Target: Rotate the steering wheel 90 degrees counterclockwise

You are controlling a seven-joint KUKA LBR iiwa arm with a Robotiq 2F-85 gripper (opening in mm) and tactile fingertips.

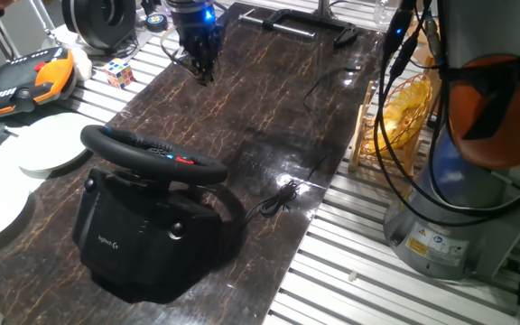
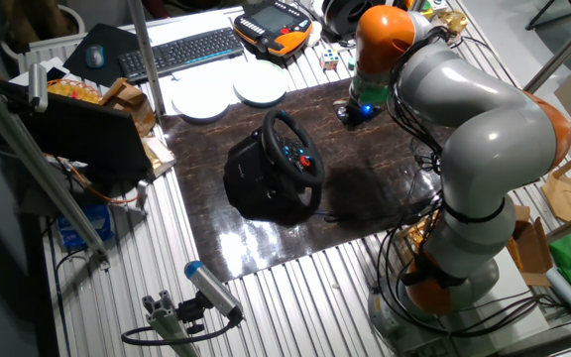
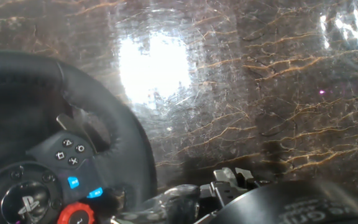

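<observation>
Gripper (image 1: 202, 65) hangs over counter (image 1: 269, 108), holds nothing; open or closed, we cannot tell. Steering wheel (image 1: 152, 151) well apart. We could bump rim, slip, shove base.

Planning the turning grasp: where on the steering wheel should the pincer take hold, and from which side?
Probably the thick rim of the steering wheel, not the hub with its small buttons. The wheel face stands tilted toward the pincer, which hangs apart from it over the marble top, so approach from that open face side and close across the rim's upper arc; the bulky base blocks the back.
</observation>
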